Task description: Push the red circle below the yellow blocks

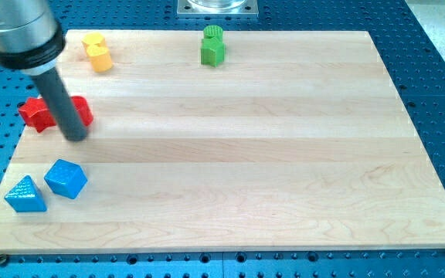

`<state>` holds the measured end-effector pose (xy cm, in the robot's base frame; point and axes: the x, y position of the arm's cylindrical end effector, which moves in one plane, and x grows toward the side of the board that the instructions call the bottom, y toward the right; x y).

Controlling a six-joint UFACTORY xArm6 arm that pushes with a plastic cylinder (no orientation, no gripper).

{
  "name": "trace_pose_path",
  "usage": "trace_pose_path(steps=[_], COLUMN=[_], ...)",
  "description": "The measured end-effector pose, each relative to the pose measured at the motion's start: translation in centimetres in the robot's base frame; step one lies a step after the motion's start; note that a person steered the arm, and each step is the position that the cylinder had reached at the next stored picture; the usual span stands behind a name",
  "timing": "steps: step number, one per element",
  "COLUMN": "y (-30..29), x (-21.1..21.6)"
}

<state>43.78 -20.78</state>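
The yellow blocks [97,52], two pieces close together, sit at the view's top left of the wooden board. Below them, at the left edge, lies a red star-shaped block [35,113], and a second red block [82,110], touching it on the right, is partly hidden behind my rod. My tip [76,137] rests on the board just below and right of the red blocks, touching or nearly touching the hidden one.
Two green blocks [213,46] stand together at the top centre. A blue cube [66,178] and a blue triangle [26,194] lie at the lower left. The wooden board [246,154] lies on a blue perforated table.
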Motion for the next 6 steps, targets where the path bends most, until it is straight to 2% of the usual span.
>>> trace_pose_path(steps=[1, 2, 3, 4, 5, 6], y=[2.9, 3.5, 2.0, -1.0, -0.9, 0.4], x=[-2.1, -2.4, 0.6, -1.7, -5.0, -6.1])
